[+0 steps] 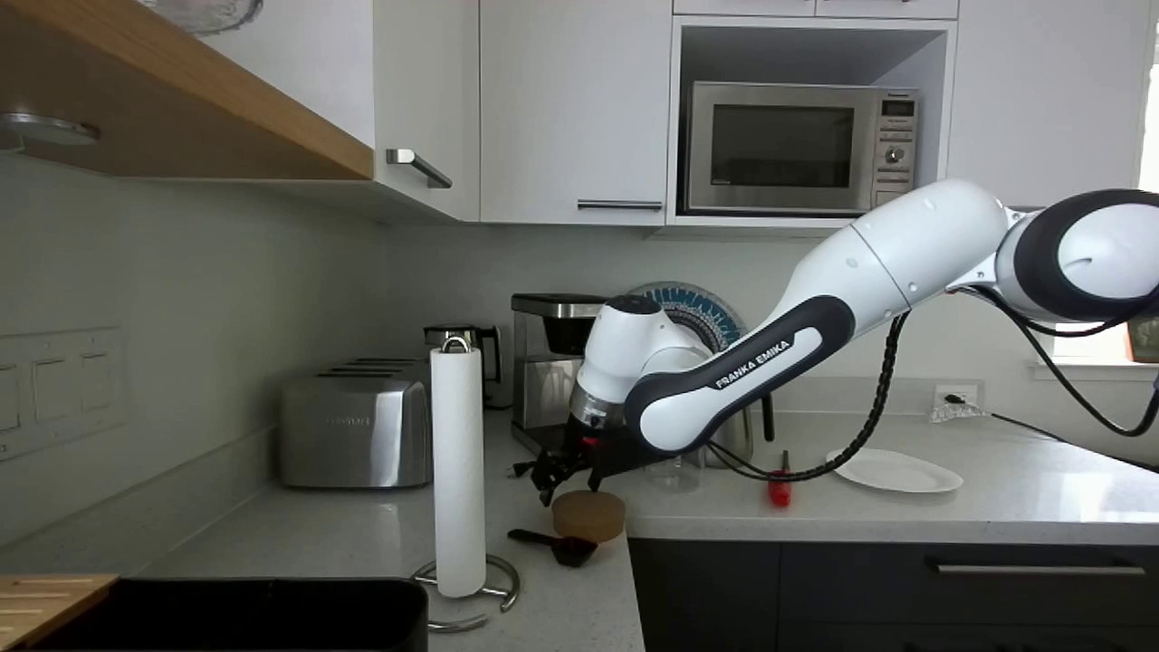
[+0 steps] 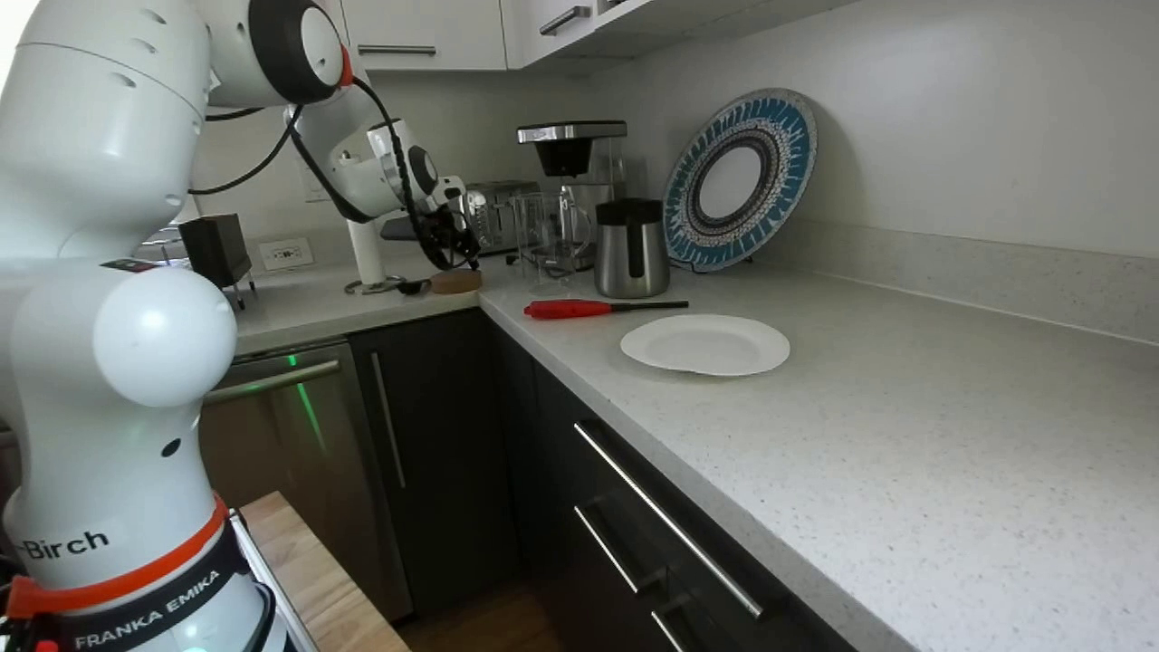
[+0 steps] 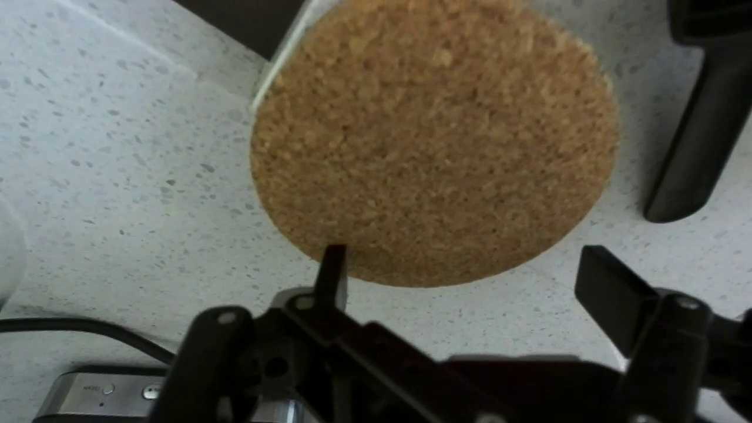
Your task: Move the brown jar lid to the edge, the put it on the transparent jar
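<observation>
Brown jar lid (image 3: 435, 141) first: it lies flat at the edge (image 1: 815, 532) of the pale bench (image 1: 561, 616), by the inside corner, so I judge the move to the edge mostly done. My end effector (image 3: 463, 257) is spread wide and holds nothing. In the wrist view one of its fingers (image 3: 332, 275) crosses the lid's outline at 7 o'clock, touching or not I can't tell; the other stands apart towards 4. The lid looks broader than that gap, so rather than span it I'd nudge it gently towards 10 o'clock, where dark shows past the rim, until a lip overhangs, then pinch it top and bottom. Too firm a shove could drop it.

Across the speckled surface in an exterior view, with the lid as dial centre, I read left to right: steel toaster (image 1: 344, 435) and paper roll (image 1: 459, 471) at 10, black scoop (image 1: 563, 545) just beside at 7, transparent jar (image 1: 677, 476) at 2, hard to make out, then red-handled tool (image 1: 779, 491) and white plate (image 1: 896, 472) at 3. White cupboards (image 1: 575, 109) hang above at 12, and the microwave (image 1: 783, 149) sits at 1.
</observation>
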`<state>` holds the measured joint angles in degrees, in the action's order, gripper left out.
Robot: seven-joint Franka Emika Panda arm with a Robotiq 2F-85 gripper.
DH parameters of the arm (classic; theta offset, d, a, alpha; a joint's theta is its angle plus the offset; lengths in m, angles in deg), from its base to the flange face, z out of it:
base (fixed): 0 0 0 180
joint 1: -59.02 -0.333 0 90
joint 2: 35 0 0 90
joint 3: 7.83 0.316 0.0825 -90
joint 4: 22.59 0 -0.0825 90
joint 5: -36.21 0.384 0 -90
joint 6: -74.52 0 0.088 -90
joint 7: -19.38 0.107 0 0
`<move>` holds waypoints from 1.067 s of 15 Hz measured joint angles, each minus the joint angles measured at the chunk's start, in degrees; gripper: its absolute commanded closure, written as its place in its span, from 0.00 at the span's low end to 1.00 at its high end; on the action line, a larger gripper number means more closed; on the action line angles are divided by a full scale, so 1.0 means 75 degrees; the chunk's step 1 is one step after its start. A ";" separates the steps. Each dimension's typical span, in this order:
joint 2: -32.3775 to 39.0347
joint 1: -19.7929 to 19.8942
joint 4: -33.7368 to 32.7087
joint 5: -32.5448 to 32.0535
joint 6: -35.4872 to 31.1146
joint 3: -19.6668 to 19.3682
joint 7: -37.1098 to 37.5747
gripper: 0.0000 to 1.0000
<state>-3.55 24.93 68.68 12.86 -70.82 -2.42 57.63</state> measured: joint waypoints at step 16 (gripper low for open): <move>-0.0067 0.0009 -0.0085 0.0665 0.0660 0.0095 -0.1194 0.00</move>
<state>-4.05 24.99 68.04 17.85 -65.88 -1.70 48.68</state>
